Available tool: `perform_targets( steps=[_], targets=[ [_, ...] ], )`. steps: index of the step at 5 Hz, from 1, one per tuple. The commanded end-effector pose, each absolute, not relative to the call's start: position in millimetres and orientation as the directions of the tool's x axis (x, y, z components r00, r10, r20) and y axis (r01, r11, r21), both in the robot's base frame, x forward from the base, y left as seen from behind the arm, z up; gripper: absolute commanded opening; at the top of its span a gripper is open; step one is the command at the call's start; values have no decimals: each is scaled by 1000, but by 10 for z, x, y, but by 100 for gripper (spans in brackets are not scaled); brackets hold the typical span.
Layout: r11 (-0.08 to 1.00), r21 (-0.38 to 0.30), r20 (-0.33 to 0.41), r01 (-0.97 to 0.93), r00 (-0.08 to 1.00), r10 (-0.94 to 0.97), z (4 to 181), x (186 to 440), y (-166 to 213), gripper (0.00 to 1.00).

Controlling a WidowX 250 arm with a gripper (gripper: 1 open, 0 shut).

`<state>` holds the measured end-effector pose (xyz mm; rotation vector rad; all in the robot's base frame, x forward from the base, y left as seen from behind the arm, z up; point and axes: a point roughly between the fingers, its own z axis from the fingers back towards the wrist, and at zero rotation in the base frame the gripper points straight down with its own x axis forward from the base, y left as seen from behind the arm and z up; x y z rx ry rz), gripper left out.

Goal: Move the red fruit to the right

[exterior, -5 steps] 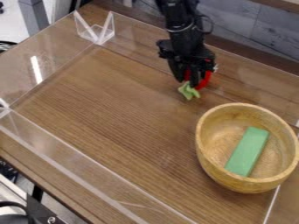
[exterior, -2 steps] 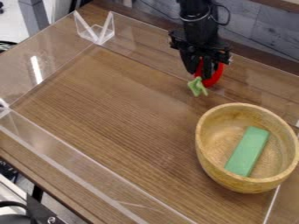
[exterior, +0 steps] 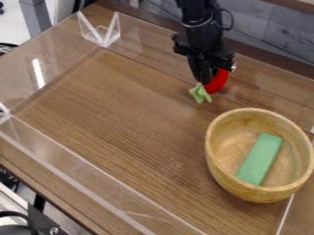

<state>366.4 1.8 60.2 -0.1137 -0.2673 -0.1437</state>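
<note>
Gripper [exterior: 208, 72] shut on red fruit [exterior: 218, 82], upper right of frame; releasing unevenly could roll it toward bowl [exterior: 216, 147].

Looks like a robotics lab to me: a black robot arm [exterior: 203, 29] reaches over a wooden tabletop [exterior: 110, 119], with dark cables [exterior: 17, 218] bunched beside it.

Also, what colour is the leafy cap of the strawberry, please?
Light green, best seen in the camera view.
</note>
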Motion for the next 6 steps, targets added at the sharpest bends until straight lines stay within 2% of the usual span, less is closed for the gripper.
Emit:
perform_targets(
  steps=[1,2,3,4,6],
  targets=[
    [986,-64,350,153,929,-121,870,3743,80,0],
    [993,-64,337,100,939,-73,939,3728,128,100],
    [992,-68,328,108,941,-80,907,3656,206,100],
    [991,-67,338,117,937,-87,970,3572,271,100],
    [991,-68,361,116,929,-84,1196,3547,362,100]
  ],
)
